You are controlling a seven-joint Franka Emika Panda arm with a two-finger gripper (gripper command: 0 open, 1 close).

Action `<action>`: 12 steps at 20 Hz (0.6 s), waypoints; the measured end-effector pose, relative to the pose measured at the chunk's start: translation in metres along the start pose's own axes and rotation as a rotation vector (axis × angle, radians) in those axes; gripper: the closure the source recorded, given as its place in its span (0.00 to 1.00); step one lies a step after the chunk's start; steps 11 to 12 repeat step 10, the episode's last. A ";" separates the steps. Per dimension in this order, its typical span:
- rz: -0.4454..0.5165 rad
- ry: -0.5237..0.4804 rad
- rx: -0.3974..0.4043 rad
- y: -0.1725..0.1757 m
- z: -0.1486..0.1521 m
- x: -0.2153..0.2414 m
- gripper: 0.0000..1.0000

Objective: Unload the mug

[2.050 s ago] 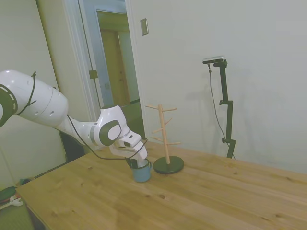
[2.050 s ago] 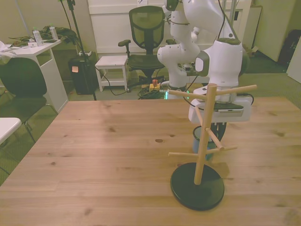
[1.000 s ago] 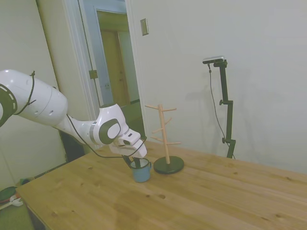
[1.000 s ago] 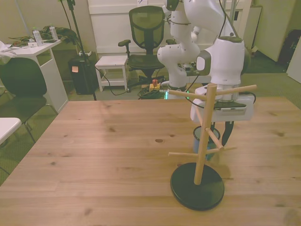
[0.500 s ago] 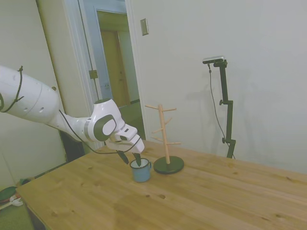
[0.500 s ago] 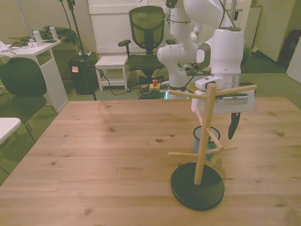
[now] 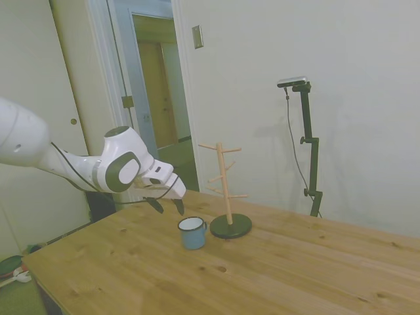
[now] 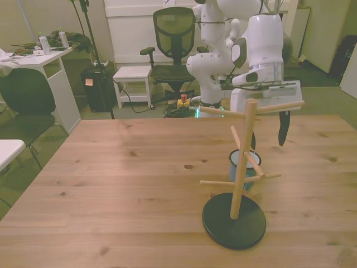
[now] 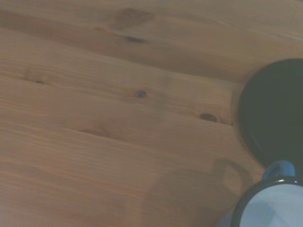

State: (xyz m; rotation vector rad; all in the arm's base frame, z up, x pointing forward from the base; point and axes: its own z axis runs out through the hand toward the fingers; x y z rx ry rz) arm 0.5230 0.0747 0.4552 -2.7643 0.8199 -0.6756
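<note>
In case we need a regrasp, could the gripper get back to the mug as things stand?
Probably yes. The mug stands upright on the table beside the peg stand, and the open gripper hangs just above and to one side, nothing between.

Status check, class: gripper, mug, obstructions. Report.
Gripper open, empty, raised clear. Small light-blue enamel mug upright on wooden table, beside wooden peg stand. Nothing blocking.

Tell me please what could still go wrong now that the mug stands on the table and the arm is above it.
1. The mug stands upright close beside the peg stand; a low return of the open tool could clip its rim and tip it.
2. In the front view, the tool hangs near the stand's upper pegs, so a sideways swing might catch one and drag the stand.
</note>
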 end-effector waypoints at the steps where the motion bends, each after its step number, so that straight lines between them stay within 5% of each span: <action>1: -0.009 0.005 0.014 0.001 -0.014 -0.006 0.00; 6: 0.010 0.010 0.029 0.022 -0.067 -0.028 0.00; 12: 0.058 -0.008 0.017 0.038 -0.082 -0.027 0.00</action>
